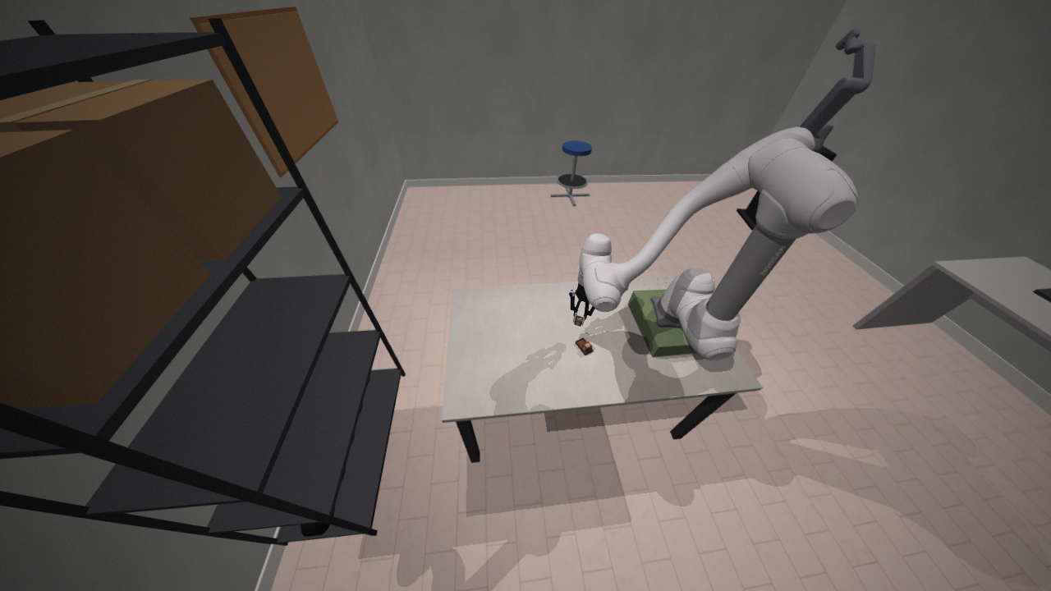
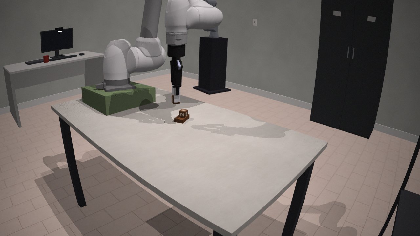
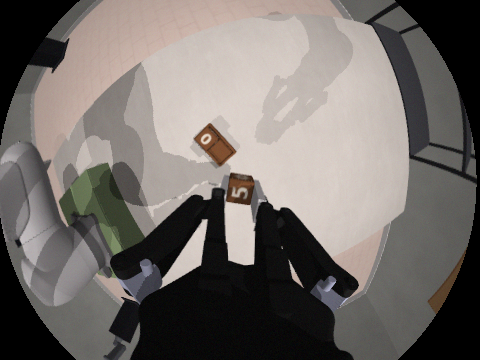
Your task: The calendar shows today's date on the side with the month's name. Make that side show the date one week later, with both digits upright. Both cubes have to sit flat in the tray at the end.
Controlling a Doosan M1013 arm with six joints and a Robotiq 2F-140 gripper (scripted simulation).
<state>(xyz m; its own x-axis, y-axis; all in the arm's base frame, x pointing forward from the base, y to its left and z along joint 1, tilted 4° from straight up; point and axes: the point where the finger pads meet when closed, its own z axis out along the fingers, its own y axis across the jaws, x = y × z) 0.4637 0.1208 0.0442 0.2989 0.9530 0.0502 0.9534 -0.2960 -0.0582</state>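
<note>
My black two-finger gripper [image 1: 580, 318] [image 2: 176, 98] [image 3: 239, 186] pinches a brown wooden numbered cube [image 1: 578, 320] [image 2: 176, 102] [image 3: 240, 190] aloft, probably to turn it, inward from the counter's [image 1: 507, 382] [image 2: 187, 152] [image 3: 350, 150] edges.

Tray [image 1: 588, 352] [image 2: 179, 120] [image 3: 223, 154] w/ 1 cube [image 1: 585, 343] [image 2: 183, 113] [image 3: 206, 139] & green base block [image 1: 668, 342] [image 2: 117, 101] [image 3: 107, 210] on tbl [image 1: 507, 382] [image 2: 190, 164] [image 3: 340, 190].
</note>
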